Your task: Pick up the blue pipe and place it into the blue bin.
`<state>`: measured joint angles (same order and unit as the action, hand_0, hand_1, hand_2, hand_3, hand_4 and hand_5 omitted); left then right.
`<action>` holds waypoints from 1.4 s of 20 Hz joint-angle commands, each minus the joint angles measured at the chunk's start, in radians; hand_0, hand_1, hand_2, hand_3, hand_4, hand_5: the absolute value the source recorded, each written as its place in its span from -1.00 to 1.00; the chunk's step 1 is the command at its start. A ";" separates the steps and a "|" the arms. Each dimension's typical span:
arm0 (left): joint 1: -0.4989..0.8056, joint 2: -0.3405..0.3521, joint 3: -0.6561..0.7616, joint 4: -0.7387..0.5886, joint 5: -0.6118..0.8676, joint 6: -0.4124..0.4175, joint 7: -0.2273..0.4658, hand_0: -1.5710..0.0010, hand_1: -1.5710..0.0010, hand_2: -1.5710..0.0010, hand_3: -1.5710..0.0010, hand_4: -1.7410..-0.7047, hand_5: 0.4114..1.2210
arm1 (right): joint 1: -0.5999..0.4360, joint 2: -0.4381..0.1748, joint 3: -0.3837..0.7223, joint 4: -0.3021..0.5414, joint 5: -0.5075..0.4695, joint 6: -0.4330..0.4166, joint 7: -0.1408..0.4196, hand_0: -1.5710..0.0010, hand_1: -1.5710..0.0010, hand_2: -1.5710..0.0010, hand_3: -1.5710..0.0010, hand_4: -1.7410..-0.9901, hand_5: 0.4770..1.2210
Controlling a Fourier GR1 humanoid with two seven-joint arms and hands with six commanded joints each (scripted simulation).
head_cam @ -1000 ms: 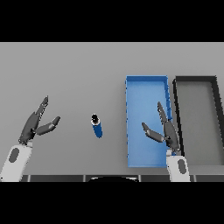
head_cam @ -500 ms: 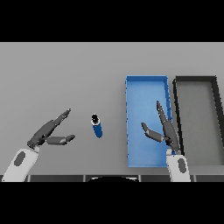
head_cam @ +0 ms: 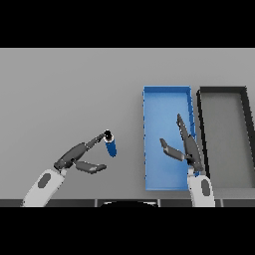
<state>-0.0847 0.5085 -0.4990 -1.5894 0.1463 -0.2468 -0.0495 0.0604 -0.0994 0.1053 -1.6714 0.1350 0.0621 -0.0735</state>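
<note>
A short blue pipe [head_cam: 111, 145] with a dark end cap stands upright on the grey table, left of the blue bin [head_cam: 149, 149]. My left hand [head_cam: 79, 156] reaches toward it from the lower left, open; its straight fingertips touch the pipe's dark upper end, and the thumb sticks out below, clear of the pipe. My right hand [head_cam: 187, 147] hangs open over the blue bin's right side, fingers pointing away from me, holding nothing.
A black bin [head_cam: 242, 180] stands directly right of the blue bin, their long sides side by side. Both bins hold nothing. Grey table stretches behind and to the left of the pipe.
My left hand has swung rightward and slightly back toward me from the table's left side until its fingertips reach the pipe's upper end. The pipe, the right hand and both bins have stayed put.
</note>
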 commanded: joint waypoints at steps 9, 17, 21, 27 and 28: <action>-0.128 -0.179 -0.050 0.197 -0.081 0.031 -0.004 1.00 1.00 1.00 1.00 0.27 -0.92 | 0.046 -0.014 -0.008 -0.030 0.001 0.000 -0.015 1.00 1.00 1.00 1.00 0.27 -0.68; -0.163 -0.303 -0.002 0.289 0.023 0.023 -0.055 0.44 0.25 0.11 0.08 -0.24 0.03 | 0.041 -0.021 -0.018 -0.026 -0.013 0.008 -0.014 1.00 1.00 1.00 1.00 0.28 -0.66; -0.125 -0.334 -0.022 0.268 0.001 0.056 -0.088 -0.41 -0.49 -0.55 -0.48 -0.67 0.60 | 0.025 -0.010 -0.009 -0.018 -0.004 0.003 -0.009 1.00 1.00 1.00 1.00 0.28 -0.63; -0.128 -0.326 -0.042 0.221 -0.034 0.095 -0.159 -0.85 -0.87 -0.88 -0.77 -0.90 0.90 | 0.022 -0.017 -0.011 -0.003 -0.001 0.007 -0.011 1.00 1.00 1.00 1.00 0.32 -0.61; -0.125 -0.322 -0.042 0.187 -0.024 0.095 -0.162 -0.88 -0.89 -0.90 -0.79 -0.92 0.92 | 0.029 -0.023 -0.015 -0.014 -0.001 0.006 -0.018 1.00 1.00 1.00 1.00 0.32 -0.61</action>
<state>-0.2101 0.1870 -0.5406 -1.4027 0.1241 -0.1545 -0.2182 0.0892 -0.1229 0.0905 -1.6851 0.1337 0.0684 -0.0941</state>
